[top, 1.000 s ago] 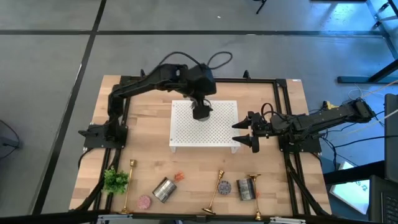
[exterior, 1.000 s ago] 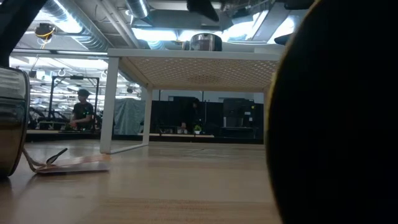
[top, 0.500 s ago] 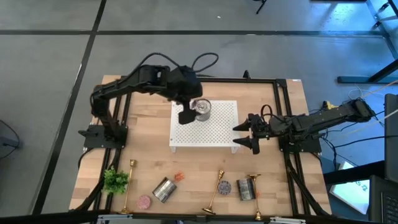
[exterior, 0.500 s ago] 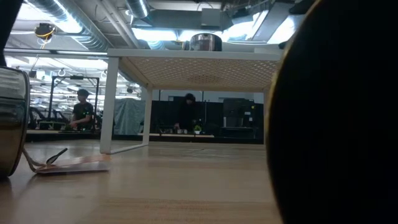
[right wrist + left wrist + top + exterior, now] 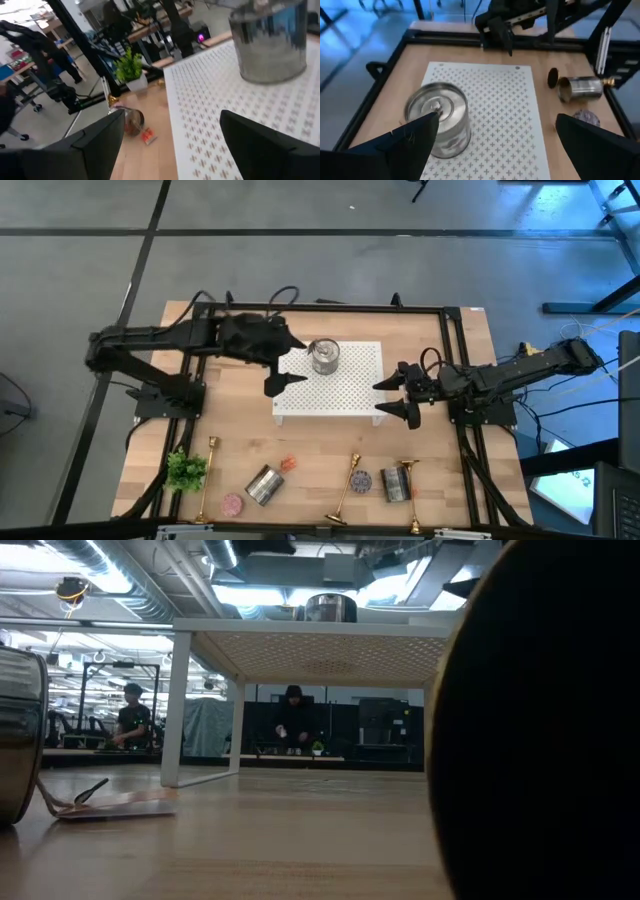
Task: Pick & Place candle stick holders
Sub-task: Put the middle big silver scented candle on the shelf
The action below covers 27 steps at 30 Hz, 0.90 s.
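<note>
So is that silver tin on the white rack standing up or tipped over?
Standing upright. The silver tin shows its round lid from above on the white rack, and the low view shows it standing on the rack.

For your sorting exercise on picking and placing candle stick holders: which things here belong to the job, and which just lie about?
Job: candle stick holders lying on the table, left, middle, right.

Lying about: tin on white rack; rack; two tipped tins; plant; pink candle.

A dark blob fills the low view's right side, hiding the worktop behind it. A tin is cut off at the left edge.
</note>
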Tool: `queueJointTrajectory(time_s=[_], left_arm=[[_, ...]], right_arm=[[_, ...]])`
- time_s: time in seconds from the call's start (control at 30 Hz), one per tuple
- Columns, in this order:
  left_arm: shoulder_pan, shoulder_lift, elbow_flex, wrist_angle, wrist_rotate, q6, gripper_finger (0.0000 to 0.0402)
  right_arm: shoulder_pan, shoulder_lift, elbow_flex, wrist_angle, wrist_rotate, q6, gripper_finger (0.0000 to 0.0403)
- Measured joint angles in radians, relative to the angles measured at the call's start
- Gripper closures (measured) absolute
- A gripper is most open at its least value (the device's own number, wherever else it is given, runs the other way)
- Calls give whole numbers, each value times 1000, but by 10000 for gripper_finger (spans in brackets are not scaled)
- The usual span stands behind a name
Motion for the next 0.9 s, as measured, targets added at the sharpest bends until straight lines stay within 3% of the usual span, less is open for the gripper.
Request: queueJointTrajectory(time_s=[0.2, 0.33, 0.43, 0.57, 0.77, 0.9], left_arm=[[88, -132, -376, 410, 8, 0, 2], [140, -159, -544, 709, 135, -3, 2], [150, -158, -599, 848, 229, -24, 2], [123, -159, -609, 851, 246, 14, 2], [130, -165, -610, 789, 65, 139, 14], [158, -166, -610, 784, 96, 189, 50]], right_arm=[[22, 13, 0, -3, 26, -41, 75], [22, 43, 0, 57, 112, -84, 75], [11, 67, 0, 149, 179, -179, 75], [-14, 83, 0, 211, 194, -297, 75], [-95, 87, 0, 241, 194, -424, 75], [-180, 87, 33, 226, 194, -449, 75]])
